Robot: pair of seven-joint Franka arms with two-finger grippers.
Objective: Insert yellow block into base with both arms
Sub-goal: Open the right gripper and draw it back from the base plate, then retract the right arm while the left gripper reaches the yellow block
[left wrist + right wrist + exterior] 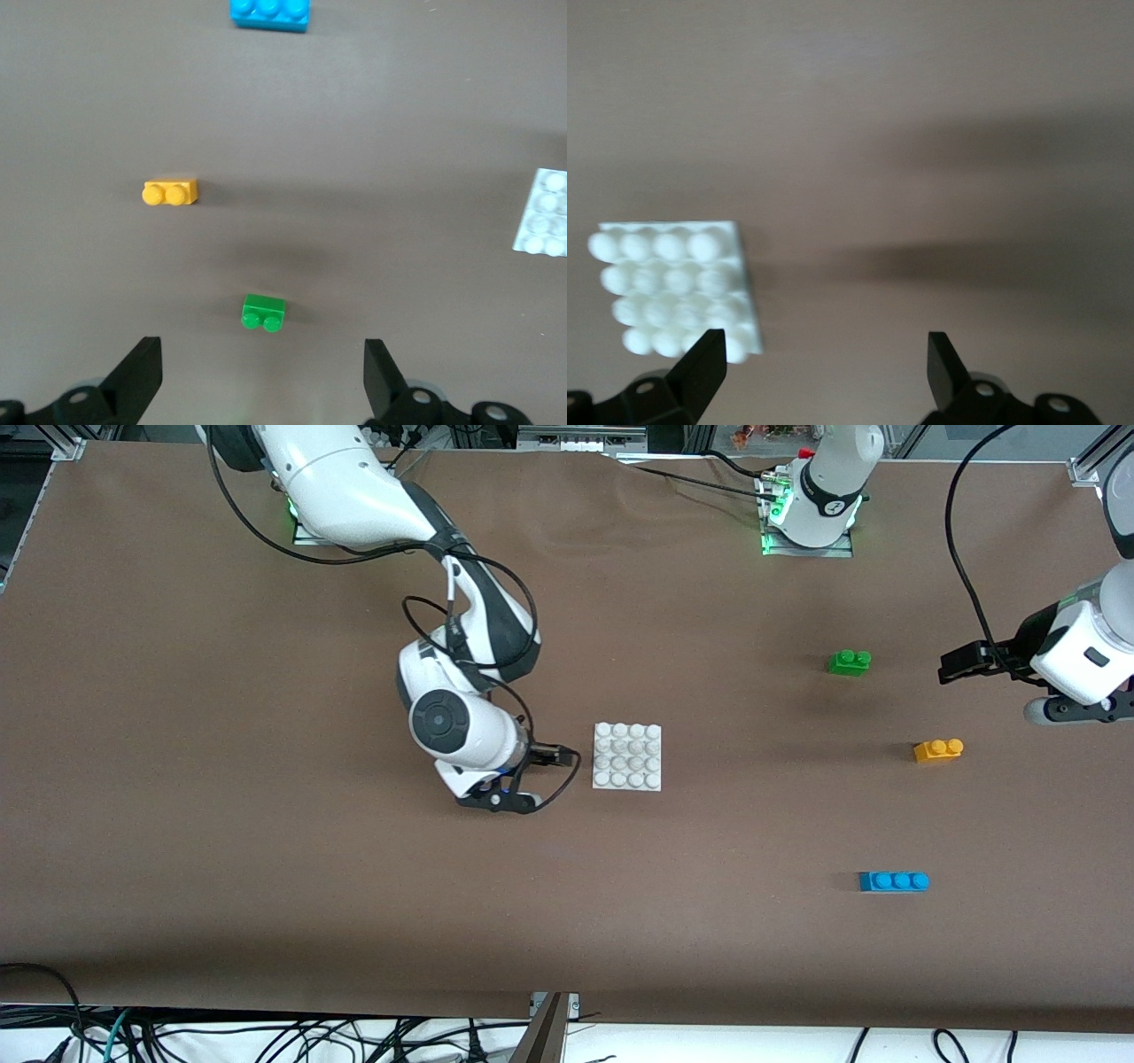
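Observation:
The yellow block (pixel 938 750) (pixel 170 192) lies on the table toward the left arm's end, with nothing touching it. The white studded base (pixel 627 756) (pixel 675 285) lies flat mid-table. My right gripper (pixel 498 800) (pixel 824 367) hovers low beside the base, on the side toward the right arm's end of the table. It is open and holds nothing, and one fingertip (pixel 702 363) shows next to the base's corner. My left gripper (pixel 1076 710) (pixel 263 376) hangs open and empty high over the table top at the left arm's end, apart from the yellow block.
A green two-stud brick (pixel 850 662) (pixel 264 312) lies farther from the front camera than the yellow block. A blue three-stud brick (pixel 893 881) (pixel 270 12) lies nearer to it. Brown table surface stretches between the base and the bricks.

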